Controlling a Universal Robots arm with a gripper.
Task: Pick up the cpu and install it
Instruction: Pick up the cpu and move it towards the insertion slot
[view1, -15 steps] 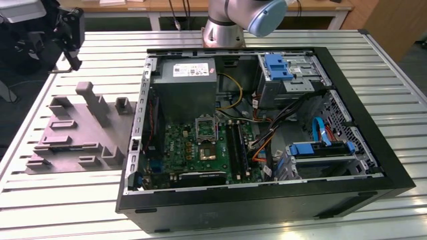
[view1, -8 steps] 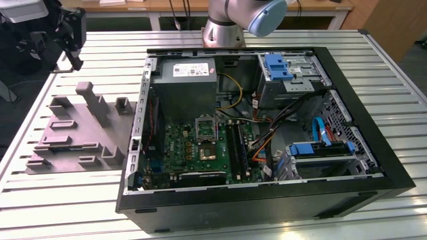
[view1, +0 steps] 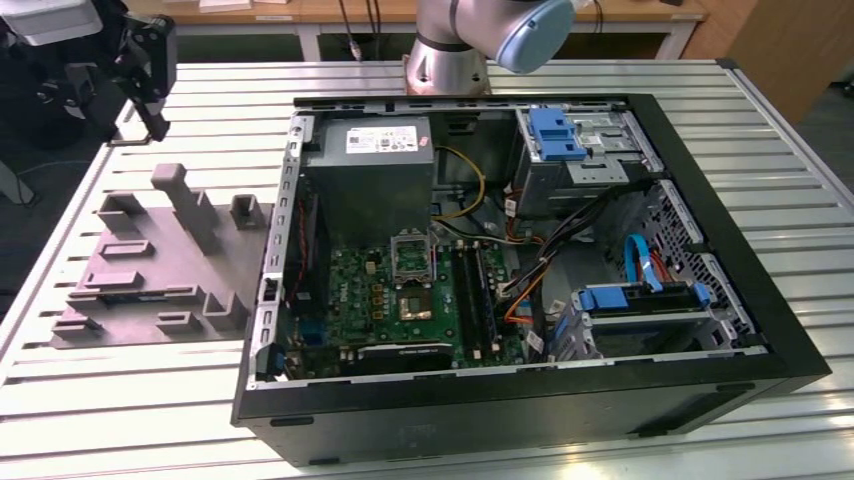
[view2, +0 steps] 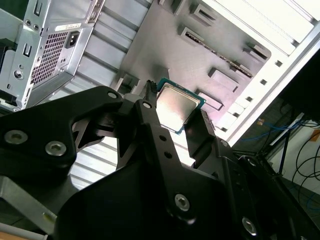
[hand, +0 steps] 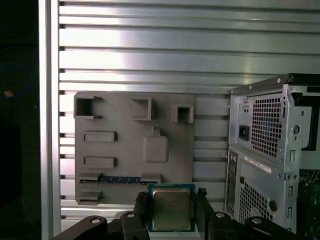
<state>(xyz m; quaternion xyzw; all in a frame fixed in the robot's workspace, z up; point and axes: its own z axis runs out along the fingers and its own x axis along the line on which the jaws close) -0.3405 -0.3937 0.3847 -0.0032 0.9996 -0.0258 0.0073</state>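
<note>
Tool clenched on cpu's two opposite edges, aloft over tabletop, at ten o'clock from the open case in the exterior view, tray nearby.

Ribbed aluminium tabletop; pale wooden bench behind; bright glare

Silver arm with pale blue joint cap, matte black jaws dotted with silver screws.
</note>
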